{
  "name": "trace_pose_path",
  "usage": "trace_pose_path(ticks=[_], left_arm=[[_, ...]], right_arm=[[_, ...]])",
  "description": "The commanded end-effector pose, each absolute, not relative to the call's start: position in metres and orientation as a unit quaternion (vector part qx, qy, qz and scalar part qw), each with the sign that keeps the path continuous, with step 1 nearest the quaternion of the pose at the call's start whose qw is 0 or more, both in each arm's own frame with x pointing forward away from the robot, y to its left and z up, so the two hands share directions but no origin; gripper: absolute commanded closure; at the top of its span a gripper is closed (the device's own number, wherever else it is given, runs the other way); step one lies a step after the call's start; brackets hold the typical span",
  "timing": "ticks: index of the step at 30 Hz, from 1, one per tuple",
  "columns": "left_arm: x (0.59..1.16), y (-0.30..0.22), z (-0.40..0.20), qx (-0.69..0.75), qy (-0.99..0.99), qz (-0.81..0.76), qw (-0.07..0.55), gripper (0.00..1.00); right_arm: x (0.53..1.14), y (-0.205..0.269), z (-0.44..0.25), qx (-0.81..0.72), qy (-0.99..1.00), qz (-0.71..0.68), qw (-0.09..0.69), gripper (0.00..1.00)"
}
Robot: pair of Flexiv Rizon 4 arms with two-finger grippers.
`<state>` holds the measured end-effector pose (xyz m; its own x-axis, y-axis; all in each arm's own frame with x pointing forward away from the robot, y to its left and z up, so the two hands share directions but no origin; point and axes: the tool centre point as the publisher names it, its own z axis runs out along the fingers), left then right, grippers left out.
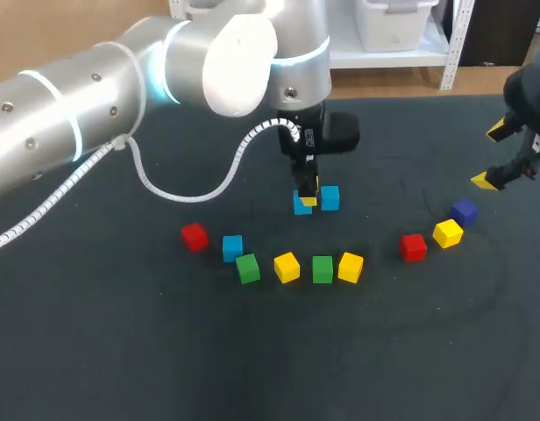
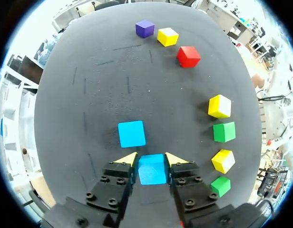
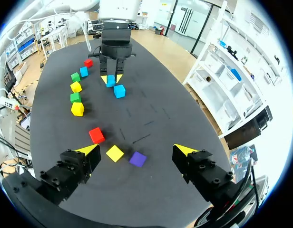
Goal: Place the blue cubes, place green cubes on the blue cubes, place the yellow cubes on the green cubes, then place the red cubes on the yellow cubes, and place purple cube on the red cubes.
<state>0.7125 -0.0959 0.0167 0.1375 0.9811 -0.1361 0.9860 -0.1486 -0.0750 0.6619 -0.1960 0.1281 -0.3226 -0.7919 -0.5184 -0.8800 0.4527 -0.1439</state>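
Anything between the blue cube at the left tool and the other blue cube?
Nothing visible: only a narrow strip of bare mat separates the blue cube held in the left tool from the second blue cube.

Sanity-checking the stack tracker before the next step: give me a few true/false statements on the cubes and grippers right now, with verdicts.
1. No cube sits on another cube yet. True.
2. The left gripper has a green cube between its fingers. False: it is a blue cube, with a second blue cube just ahead of it.
3. The right gripper is open and empty. True.
4. The purple cube sits on a red cube. False: it lies on the table beside a yellow cube.
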Motion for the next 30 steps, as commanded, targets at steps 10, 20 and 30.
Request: trace_pose_path(ticks=[10, 20, 30], left_arm=[[0.721, -0.097, 0.011, 0.758, 0.648, -0.063, 0.019, 1.00], [0.722, -0.097, 0.008, 0.758, 0.649, -0.059, 0.020, 0.36], [0.727, -0.079, 0.022, 0.727, 0.684, -0.055, 0.027, 0.00]], right_arm=[[0.663, -0.196, 0.127, -0.517, 0.809, 0.084, 0.268, 0.00], [0.663, -0.196, 0.127, -0.517, 0.809, 0.084, 0.268, 0.00], [0.663, -0.196, 0.127, -0.517, 0.809, 0.084, 0.268, 0.00]])
